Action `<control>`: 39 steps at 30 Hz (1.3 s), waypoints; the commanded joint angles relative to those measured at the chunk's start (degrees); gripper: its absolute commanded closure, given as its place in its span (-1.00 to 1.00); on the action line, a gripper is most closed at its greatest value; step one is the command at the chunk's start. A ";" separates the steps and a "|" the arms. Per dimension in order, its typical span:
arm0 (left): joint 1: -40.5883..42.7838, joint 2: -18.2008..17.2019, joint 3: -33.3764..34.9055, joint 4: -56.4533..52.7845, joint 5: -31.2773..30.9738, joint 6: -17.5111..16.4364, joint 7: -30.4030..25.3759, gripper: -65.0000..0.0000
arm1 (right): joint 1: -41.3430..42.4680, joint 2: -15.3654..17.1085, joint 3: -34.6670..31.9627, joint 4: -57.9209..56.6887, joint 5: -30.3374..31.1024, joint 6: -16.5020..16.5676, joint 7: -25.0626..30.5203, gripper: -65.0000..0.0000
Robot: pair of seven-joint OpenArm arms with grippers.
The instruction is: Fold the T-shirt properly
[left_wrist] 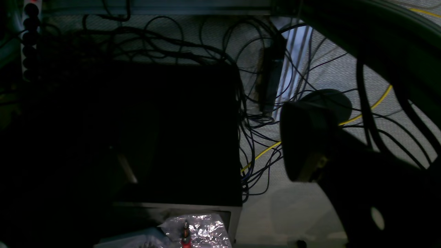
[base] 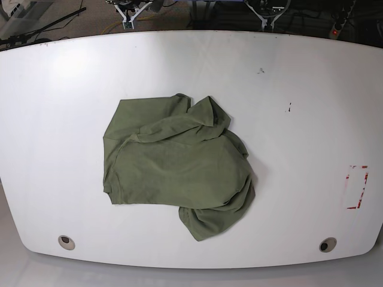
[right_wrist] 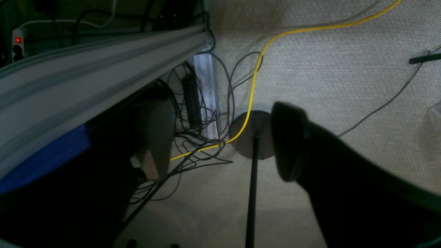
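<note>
The olive-green T-shirt (base: 176, 164) lies crumpled on the white table (base: 299, 89), left of the middle, with folds bunched at its top and lower right. Both grippers show at the top edge of the base view. In the right wrist view my right gripper (right_wrist: 220, 148) is open and empty, hanging beside the table's edge above the carpet. In the left wrist view my left gripper (left_wrist: 217, 151) is open and empty over a dark floor area. Its right finger (left_wrist: 306, 141) is plain, its left finger nearly lost in shadow. The T-shirt is out of both wrist views.
Tangled cables and a yellow cable (right_wrist: 255, 75) lie on the carpet. A grey table rail (right_wrist: 86, 72) runs along the left of the right wrist view. A dark box (left_wrist: 172, 134) sits below the left gripper. The table has a red mark (base: 357, 186) and two holes (base: 66, 242).
</note>
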 commanded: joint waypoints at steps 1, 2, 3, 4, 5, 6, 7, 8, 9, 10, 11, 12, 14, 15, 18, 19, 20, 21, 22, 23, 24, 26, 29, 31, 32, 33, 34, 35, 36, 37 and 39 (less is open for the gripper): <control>0.32 -0.46 1.08 1.77 -0.51 -0.73 -0.56 -0.60 | -0.08 0.42 0.07 -0.27 -0.03 0.11 0.93 -0.32; 0.44 -0.33 -0.45 0.44 -0.03 0.04 -0.97 -0.56 | 0.59 -0.38 -0.07 0.33 0.01 0.23 0.15 -0.30; 0.44 -0.33 -0.45 0.44 -0.03 0.04 -0.97 -0.56 | 0.59 -0.38 -0.07 0.33 0.01 0.23 0.15 -0.30; 0.44 -0.42 -0.45 0.44 -0.03 0.04 -0.97 -0.56 | 0.59 -0.38 -0.07 0.33 0.01 0.23 0.15 -0.30; 0.44 -0.42 -0.36 0.44 -0.03 0.04 -0.97 -0.56 | 0.59 -0.38 -0.07 0.33 0.01 0.23 0.15 -0.30; 0.44 -0.42 -0.36 0.44 -0.03 0.04 -0.97 -0.56 | 0.59 -0.38 -0.07 0.33 0.01 0.23 0.15 -0.30; 0.44 -0.42 -0.36 0.44 -0.03 0.04 -0.97 -0.56 | 0.59 -0.38 -0.07 0.33 0.01 0.23 0.15 -0.30; 0.44 -0.42 -0.36 0.44 -0.03 0.04 -0.97 -0.56 | 0.59 -0.38 -0.07 0.33 0.01 0.23 0.15 -0.30; 0.44 -0.42 -0.36 0.44 -0.03 0.04 -0.97 -0.56 | 0.59 -0.38 -0.07 0.33 0.01 0.23 0.15 -0.30; 0.44 -0.42 -0.45 0.44 -0.03 0.04 -0.97 -0.56 | 0.59 -0.38 -0.07 0.33 0.01 0.23 0.15 -0.30; 0.44 -0.42 -0.45 0.44 -0.03 0.04 -0.97 -0.56 | 0.59 -0.38 -0.07 0.33 0.01 0.23 0.24 -0.30; 0.44 -0.42 -0.45 0.44 -0.03 0.04 -0.97 -0.56 | 0.59 -0.38 -0.07 0.33 0.01 0.23 0.24 -0.30; 0.53 -0.42 -0.45 0.44 -0.03 0.04 -0.97 -0.56 | 0.59 -0.38 -0.07 0.41 0.01 0.23 0.24 -0.29; 0.53 -0.42 -0.45 0.44 -0.03 0.04 -1.15 -0.56 | 0.50 -0.38 -0.07 0.50 0.01 0.23 0.33 -0.29; 1.58 -0.42 -0.45 0.44 -0.03 0.04 -3.34 -0.56 | -0.20 -0.38 0.11 2.35 0.01 0.14 1.64 -0.28; 2.72 -0.42 -0.45 0.53 -0.03 0.04 -4.75 -0.56 | -1.34 -0.38 0.19 3.31 0.01 0.14 2.08 -0.28; 3.43 -0.42 -0.45 1.06 -0.03 -0.05 -5.72 -0.56 | -2.13 -0.38 0.19 4.28 0.10 0.06 2.08 -0.28; 3.96 -0.42 -0.45 1.85 -0.03 -0.05 -6.16 -0.56 | -2.66 -0.29 0.28 5.07 0.19 -0.30 2.08 -0.28; 4.57 -0.42 -0.45 3.08 -0.03 -0.05 -6.33 -0.56 | -3.19 -0.29 0.28 5.86 0.19 -0.82 2.08 -0.29; 5.80 -0.51 -0.45 5.54 -0.03 -0.05 -6.33 -0.56 | -4.07 -0.29 0.28 7.09 0.10 -1.88 2.08 -0.29; 7.21 -0.51 -0.45 7.39 -0.03 -0.05 -6.33 -0.56 | -4.68 -0.29 0.28 8.15 0.10 -2.58 2.08 -0.29; 10.11 -0.51 -0.45 12.05 -0.03 -0.05 -6.33 -0.56 | -6.62 -0.11 0.28 10.17 0.28 -3.20 2.08 -0.30; 14.77 -0.59 -0.45 19.61 -0.03 -0.05 -6.33 -0.56 | -8.90 -0.11 0.28 13.34 0.45 -3.37 2.08 -0.30; 18.46 -0.59 -0.45 25.94 -0.03 -0.05 -6.25 -0.56 | -11.37 -0.03 0.28 16.15 0.45 -3.37 2.08 -0.30; 19.69 -0.59 -0.45 27.61 -0.03 -0.05 -6.25 -0.56 | -12.16 0.06 0.37 17.20 0.45 -3.37 2.08 -0.30; 20.83 -0.59 -0.45 29.45 -0.03 -0.05 -6.25 -0.56 | -12.95 0.06 0.37 18.26 0.45 -3.37 2.08 -0.30; 22.50 -0.59 -0.45 32.18 -0.03 -0.05 -6.25 -0.56 | -14.35 0.06 0.37 20.02 0.45 -3.37 2.08 -0.30; 24.09 -0.59 -0.45 34.46 -0.03 -0.05 -6.25 -0.56 | -15.50 0.06 0.37 21.78 0.45 -3.37 2.08 -0.29; 25.14 -0.59 -0.45 35.96 -0.03 -0.05 -6.25 -0.56 | -16.29 0.15 0.37 22.92 0.45 -3.37 2.00 -0.29; 26.64 -1.03 -0.45 38.24 -0.03 -0.05 -6.25 -0.56 | -17.61 0.15 0.37 24.68 0.54 -3.37 2.00 -0.29; 29.54 -1.74 -0.45 42.37 -0.03 -0.05 -6.25 -0.56 | -20.07 0.77 0.46 27.75 0.54 -3.37 1.91 -0.29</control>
